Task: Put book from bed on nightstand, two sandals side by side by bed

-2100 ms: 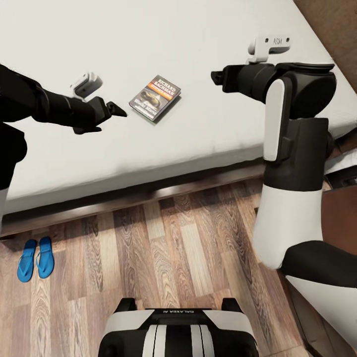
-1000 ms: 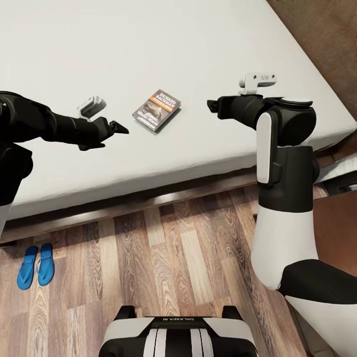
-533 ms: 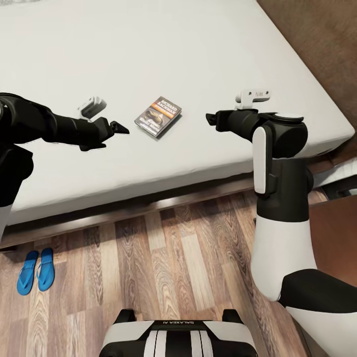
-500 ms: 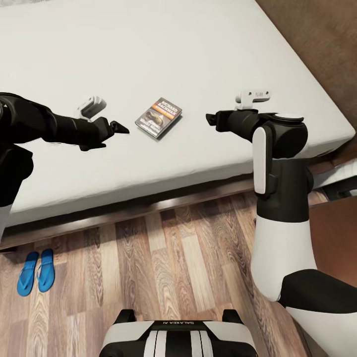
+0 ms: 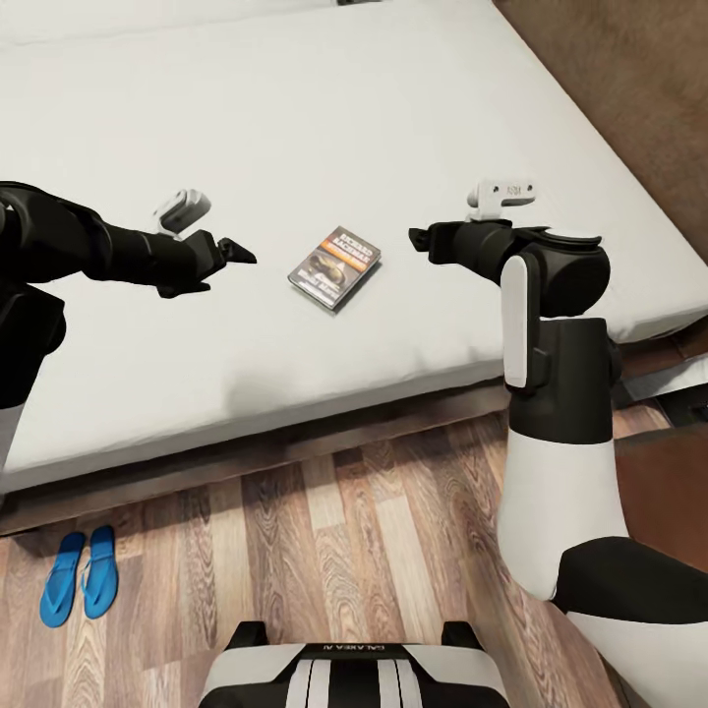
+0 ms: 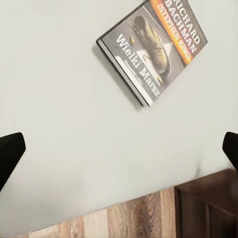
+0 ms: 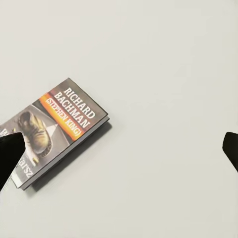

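The book (image 5: 335, 267) lies flat on the bed (image 5: 344, 118), cover up, near the mattress's front edge. Its "RICHARD BACHMAN" lettering reads clearly in the left wrist view (image 6: 153, 54) and the right wrist view (image 7: 54, 131). My left gripper (image 5: 236, 251) hovers open over the mattress to the book's left. My right gripper (image 5: 418, 236) hovers open to its right. Each wrist view has dark fingertips (image 6: 7, 153) (image 7: 10, 153) spread wide apart, with nothing held. The two blue sandals (image 5: 79, 588) lie side by side on the floor, close to the bed frame (image 5: 295, 442).
Wood-plank floor (image 5: 374, 551) runs between my base and the bed. The brown headboard (image 5: 629, 88) rises at the far right. A dark brown surface (image 5: 669, 472) shows behind my right arm.
The camera has moved: bed, book and sandals sit lower in the picture. The book still lies between both grippers. Both grippers stay open.
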Tool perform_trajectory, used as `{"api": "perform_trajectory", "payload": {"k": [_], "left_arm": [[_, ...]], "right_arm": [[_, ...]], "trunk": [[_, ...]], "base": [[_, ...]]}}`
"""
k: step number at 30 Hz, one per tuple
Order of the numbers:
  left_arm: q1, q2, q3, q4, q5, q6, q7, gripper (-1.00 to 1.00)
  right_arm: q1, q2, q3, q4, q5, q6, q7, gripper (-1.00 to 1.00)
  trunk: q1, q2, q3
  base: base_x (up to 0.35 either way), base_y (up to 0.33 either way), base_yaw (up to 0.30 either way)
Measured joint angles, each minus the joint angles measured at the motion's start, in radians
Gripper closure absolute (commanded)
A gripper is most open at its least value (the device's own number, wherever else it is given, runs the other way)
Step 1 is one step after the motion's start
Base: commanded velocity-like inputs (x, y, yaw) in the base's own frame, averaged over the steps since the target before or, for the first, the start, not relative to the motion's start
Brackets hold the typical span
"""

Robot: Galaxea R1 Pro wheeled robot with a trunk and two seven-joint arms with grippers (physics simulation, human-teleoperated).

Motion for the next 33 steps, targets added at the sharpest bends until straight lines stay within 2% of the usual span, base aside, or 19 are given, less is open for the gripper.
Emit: {"api": "perform_trajectory", "payload": {"k": [11, 16, 19, 33], "left_arm": [[0.005, -0.001, -0.002, 0.0, 0.0, 0.0, -0.003, -1.0], [0.002, -0.012, -0.004, 0.0, 0.0, 0.0, -0.003, -1.0], [0.0, -0.034, -0.004, 0.0, 0.0, 0.0, 0.0, -1.0], [0.009, -0.053, -0.01, 0.0, -0.003, -0.001, 0.027, -1.0]], "right_arm": [[0.002, 0.0, -0.003, -0.001, 0.001, 0.0, -0.003, -1.0], [0.003, 0.0, -0.009, -0.001, 0.001, 0.0, -0.004, -1.0], [0.022, 0.0, -0.008, -0.001, 0.001, 0.0, -0.004, -1.0], [0.07, 0.0, -0.006, -0.001, 0.0, 0.0, -0.003, -1.0]], "trunk": [[0.0, 0.0, 0.018], [0.0, 0.0, 0.026], [0.0, 0.0, 0.031], [0.0, 0.0, 0.04]], "base": [[0.038, 0.025, 0.0], [0.008, 0.005, 0.0], [0.003, 0.002, 0.0], [0.001, 0.0, 0.0]]}}
